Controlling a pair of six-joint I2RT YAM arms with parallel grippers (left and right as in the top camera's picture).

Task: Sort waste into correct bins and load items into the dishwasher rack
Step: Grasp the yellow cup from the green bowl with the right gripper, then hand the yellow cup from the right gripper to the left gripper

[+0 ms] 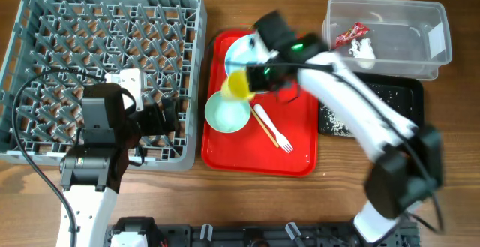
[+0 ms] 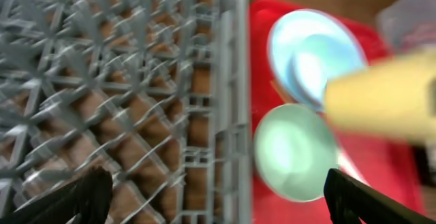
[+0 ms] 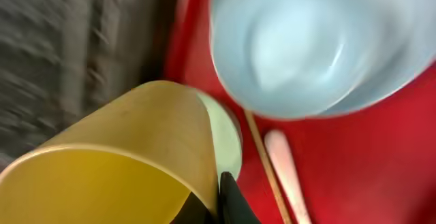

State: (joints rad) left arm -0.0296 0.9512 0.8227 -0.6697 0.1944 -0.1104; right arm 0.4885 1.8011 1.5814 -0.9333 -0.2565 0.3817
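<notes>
Now my right fingers are closed on the rim of the yellow bowl. They hold it tipped in the air over the red tray. The bowl hangs between the plate and the blue bowl. The fork and chopstick lie side by side on the red tray, just beside the blue bowl. My left fingers are wide open and hold nothing, over the right edge of the rack. The wrapper and tissue sit in the tub. Scraps lie in the black tray.
</notes>
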